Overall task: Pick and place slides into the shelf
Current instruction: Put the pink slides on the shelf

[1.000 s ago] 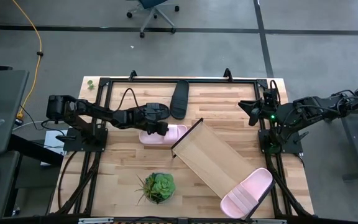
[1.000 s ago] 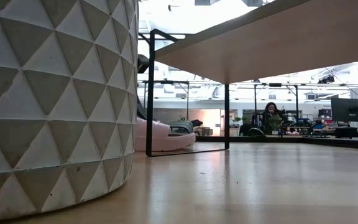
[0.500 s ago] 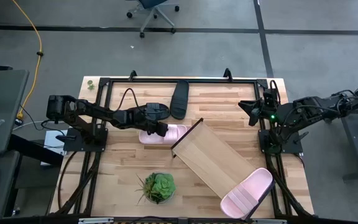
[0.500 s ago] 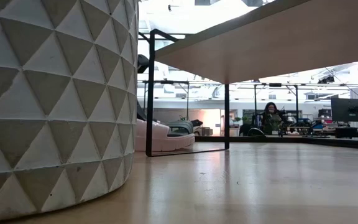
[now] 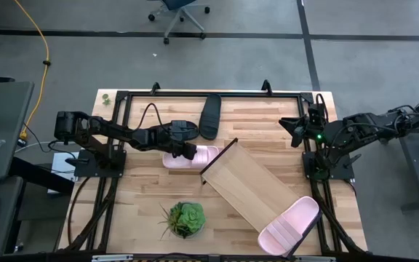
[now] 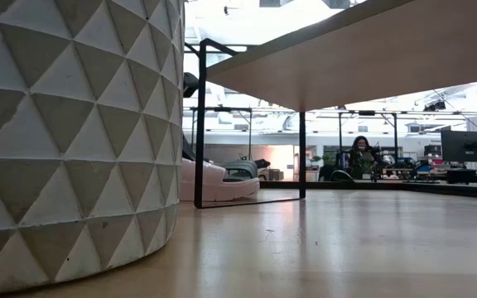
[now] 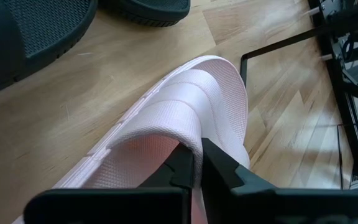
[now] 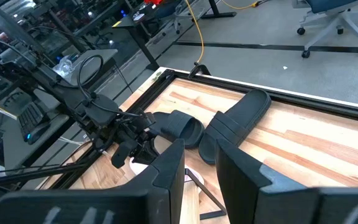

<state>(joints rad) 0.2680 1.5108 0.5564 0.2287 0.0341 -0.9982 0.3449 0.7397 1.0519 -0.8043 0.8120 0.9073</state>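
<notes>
**Left jaws clamped on a pink strap**

Your plank desk [image 5: 144, 182] carries the shelf [image 5: 249, 185], lying askew. One pink slide [image 5: 289, 225] rests on its near end. The second pink slide [image 7: 191, 118] lies just beside its far corner; your left gripper [image 7: 197, 165] pinches that ribbed strap. It looks soft and light, so expect sagging. The right gripper [image 8: 197, 165] waits part-open.

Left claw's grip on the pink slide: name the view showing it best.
Left wrist view: the left claw is shut on the pink slide strap edge. The high view shows the arm covering that slide; the low view shows only its side; the right wrist view is distant.
</notes>
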